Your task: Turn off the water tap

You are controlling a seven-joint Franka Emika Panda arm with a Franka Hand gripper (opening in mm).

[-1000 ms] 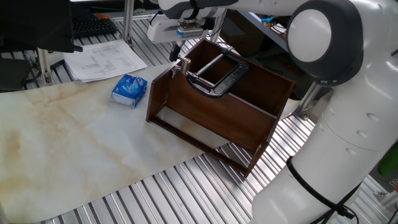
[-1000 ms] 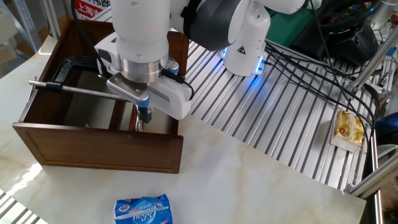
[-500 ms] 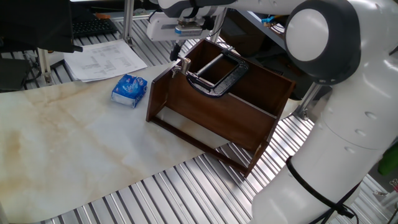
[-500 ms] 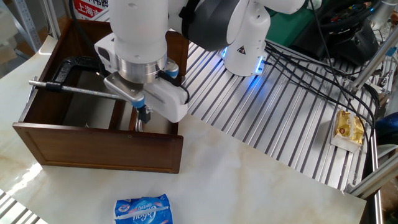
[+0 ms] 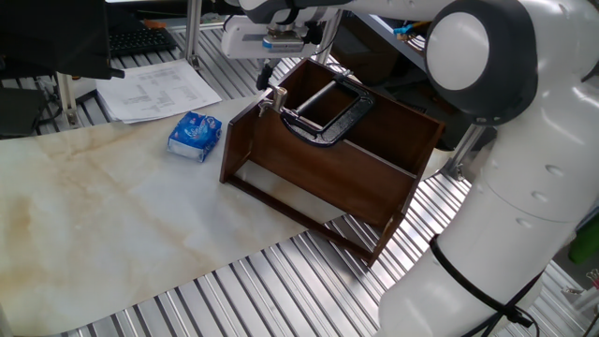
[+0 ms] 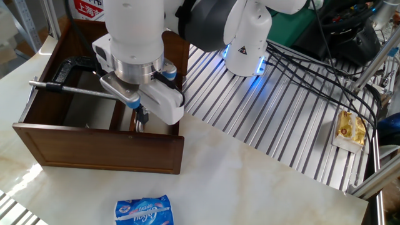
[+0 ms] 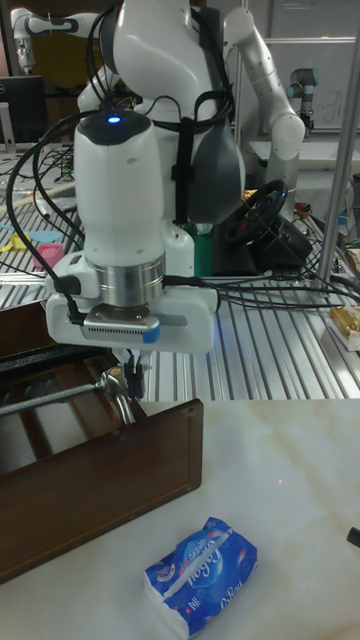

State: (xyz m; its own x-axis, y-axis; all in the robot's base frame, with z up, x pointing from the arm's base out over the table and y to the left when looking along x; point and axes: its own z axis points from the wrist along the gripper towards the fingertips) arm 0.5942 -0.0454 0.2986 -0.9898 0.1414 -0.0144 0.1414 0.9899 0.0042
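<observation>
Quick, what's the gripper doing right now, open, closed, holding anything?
Gripper: at the water tap lever; closed, holding nothing.

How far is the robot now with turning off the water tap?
Done: the gripper has reached the lever end of the water tap, by the metal clamp which lies across the wooden frame. In hand: its fingers hang right at the small lever; they are closed and do not grip it. Left: turning the lever to shut the tap, then drawing back.
</observation>
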